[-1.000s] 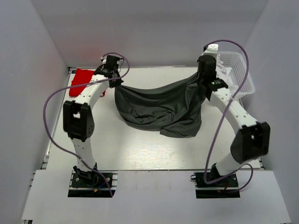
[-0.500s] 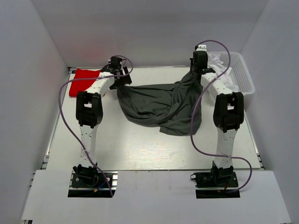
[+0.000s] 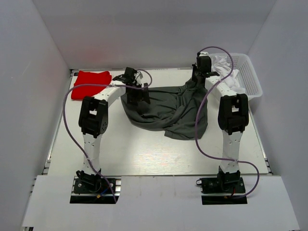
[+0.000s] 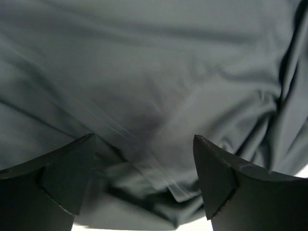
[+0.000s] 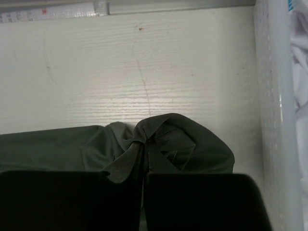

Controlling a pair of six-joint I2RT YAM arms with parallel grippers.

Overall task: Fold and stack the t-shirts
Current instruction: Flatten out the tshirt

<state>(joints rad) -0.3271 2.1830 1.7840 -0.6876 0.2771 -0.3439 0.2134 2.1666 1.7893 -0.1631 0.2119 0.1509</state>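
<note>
While my right gripper [image 5: 144,169] is clamped on a bunch of the grey t-shirt [image 3: 163,109] at the far side of the counter [image 3: 144,149], my left gripper [image 4: 143,138] hovers wide open and empty above it, so I'd take an outer hem and pull flat.

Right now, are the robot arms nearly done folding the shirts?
No, not yet. The red shirt looks folded and lies at the far left. The grey shirt lies rumpled and spread out; the right gripper pinches its far edge, and the left gripper hangs open over it. Folding it and the white laundry still in the basket, then stacking them all, are left.
</note>
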